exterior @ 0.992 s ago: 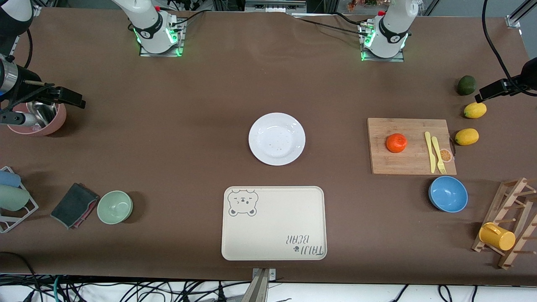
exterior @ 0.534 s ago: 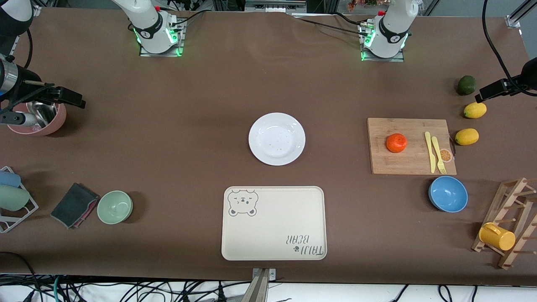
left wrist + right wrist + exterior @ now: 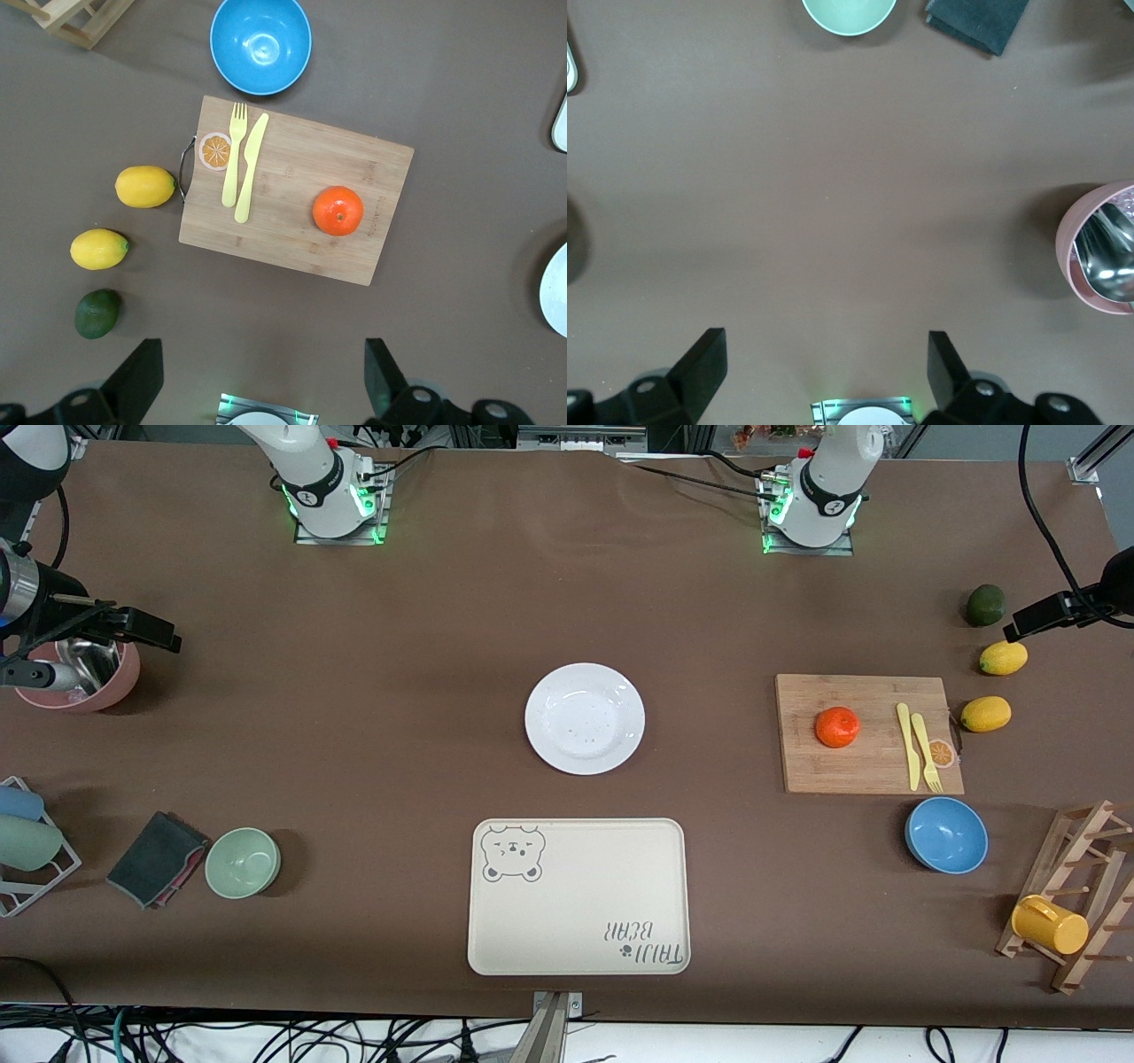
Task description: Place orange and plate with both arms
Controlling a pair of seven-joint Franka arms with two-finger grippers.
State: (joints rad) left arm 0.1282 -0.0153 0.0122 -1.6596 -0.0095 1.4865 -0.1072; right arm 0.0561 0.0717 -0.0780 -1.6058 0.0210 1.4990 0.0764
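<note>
The left gripper [image 3: 257, 381] hangs spread wide and empty high over the bamboo cutting board [image 3: 292, 190], where the orange [image 3: 337, 211] sits beside a yellow knife [image 3: 251, 168] and fork [image 3: 234, 150], while the right gripper [image 3: 824, 372], equally spread, waits over bare tablecloth, and the white plate [image 3: 585, 717] rests mid-table, farther from the front camera than the bear-print tray [image 3: 578, 896].

The cream tray [image 3: 578, 896] carries the printed words "TAIJI BEAR" in grey lettering, upside down in the front view, in the corner nearest the front camera toward the left arm's end of the table. No other text is legible.
</note>
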